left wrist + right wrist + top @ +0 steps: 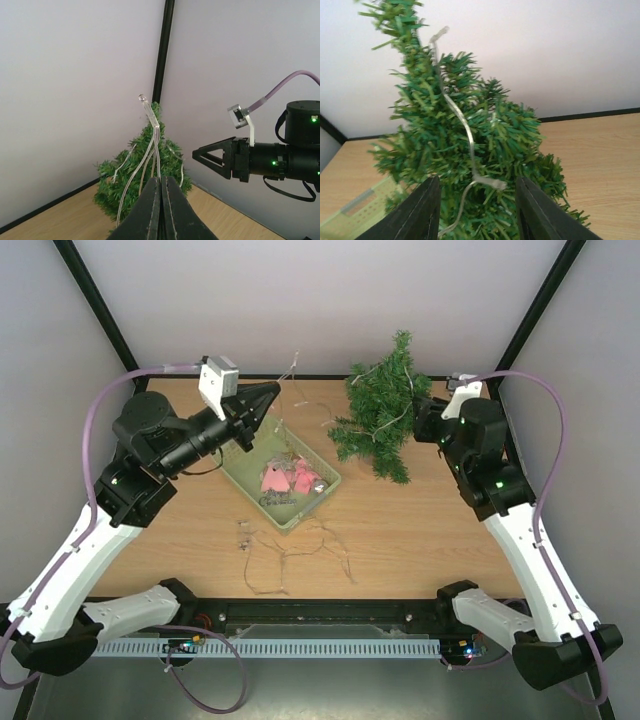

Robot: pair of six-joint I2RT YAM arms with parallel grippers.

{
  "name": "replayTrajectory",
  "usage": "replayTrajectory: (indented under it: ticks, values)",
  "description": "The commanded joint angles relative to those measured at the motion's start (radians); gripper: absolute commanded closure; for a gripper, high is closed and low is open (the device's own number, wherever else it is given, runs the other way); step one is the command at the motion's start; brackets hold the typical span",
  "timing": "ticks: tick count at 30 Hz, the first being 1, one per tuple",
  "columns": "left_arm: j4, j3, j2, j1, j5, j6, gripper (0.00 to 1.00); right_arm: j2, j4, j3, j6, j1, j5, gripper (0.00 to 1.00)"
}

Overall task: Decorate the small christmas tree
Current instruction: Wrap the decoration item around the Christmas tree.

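Note:
The small christmas tree [383, 423] stands at the back right of the table, a clear light string [293, 368] draped over its branches. My left gripper [274, 393] hangs in the air left of the tree and is shut on the wires of that string [152, 145], which run up from its tips [161, 179] to a small bulb. My right gripper [420, 418] is at the tree's right side. In the right wrist view it [477, 200] stands open around the foliage [510, 135], with a strand of the string and a bulb [492, 182] between its fingers.
A pale green basket [237, 472] with pink ornaments [285, 480] sits in the middle of the table, below my left gripper. Loose thin strings [290, 552] lie in front of it. Black frame posts [162, 55] and pale walls close in the back corners.

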Motion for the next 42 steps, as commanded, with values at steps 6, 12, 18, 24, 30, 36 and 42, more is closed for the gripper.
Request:
replayTrajectory:
  ticks: [6, 12, 18, 24, 30, 36, 42]
  values:
    - [0.064, 0.064, 0.054, 0.008, 0.037, -0.006, 0.98, -0.043, 0.080, 0.053, -0.017, 0.027, -0.458, 0.62]
    - [0.094, 0.099, 0.096, 0.011, 0.039, -0.046, 0.98, -0.072, 0.291, -0.101, -0.050, 0.213, -0.432, 0.53]
    - [0.122, 0.097, 0.105, 0.013, 0.042, -0.084, 0.97, -0.094, 0.554, -0.307, -0.055, 0.369, -0.375, 0.49]
    - [0.138, 0.092, 0.108, 0.014, 0.037, -0.106, 0.97, -0.066, 0.844, -0.483, -0.028, 0.484, -0.245, 0.48]
    - [0.163, 0.089, 0.103, 0.016, 0.028, -0.134, 0.98, -0.001, 0.924, -0.571, -0.038, 0.567, -0.164, 0.44]
    - [0.190, 0.074, 0.097, 0.015, 0.030, -0.153, 0.98, 0.075, 0.998, -0.635, -0.064, 0.609, -0.121, 0.43]
    - [0.196, 0.059, 0.089, 0.015, 0.032, -0.164, 0.98, 0.162, 1.028, -0.630, -0.100, 0.613, -0.091, 0.43]
